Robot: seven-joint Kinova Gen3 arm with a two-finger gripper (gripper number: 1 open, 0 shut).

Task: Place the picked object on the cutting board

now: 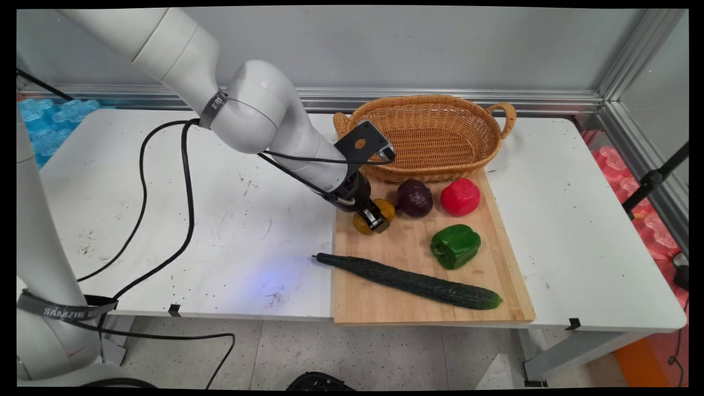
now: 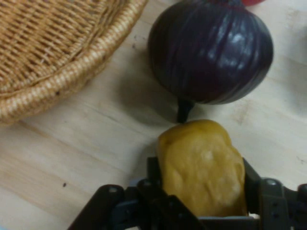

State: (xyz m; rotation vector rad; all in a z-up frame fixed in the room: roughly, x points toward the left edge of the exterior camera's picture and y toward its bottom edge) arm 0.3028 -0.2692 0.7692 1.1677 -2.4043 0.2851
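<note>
The yellow pepper (image 2: pixel 201 167) sits at the board's (image 1: pixel 385 302) far left corner, pinched between the claw's (image 1: pixel 375 219) fingers. The onion (image 2: pixel 211 50) lies just to its right, its stem almost touching the pepper, so any sideways drag could roll it. The glossy, rounded pepper may slip from the pinch. The basket (image 1: pixel 434 135) rim stands close behind and could catch the claw.

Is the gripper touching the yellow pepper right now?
Touching. In the hand view the gripper has a finger pressed against each side of the yellow pepper, with no gap showing.
</note>
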